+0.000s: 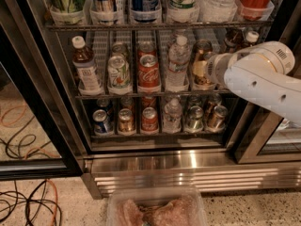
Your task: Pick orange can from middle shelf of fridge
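Note:
The fridge (188, 166) stands open in front of me, with wire shelves of drinks above a brushed steel base. On the middle shelf (155, 95), the orange can (202, 48) stands in the lane right of the water bottle; its top and lower part show. My gripper (199, 70), at the end of the white arm (263, 76) coming in from the right, is at that lane's front. It covers part of the can's middle and right side.
Also on the middle shelf, from the left: a juice bottle (84, 67), a white-and-green can (118, 72), a red Coca-Cola can (149, 72), a water bottle (178, 62). Several cans fill the lower shelf (155, 119). Black door frame (42, 102) at left. Cables (28, 206) on the floor.

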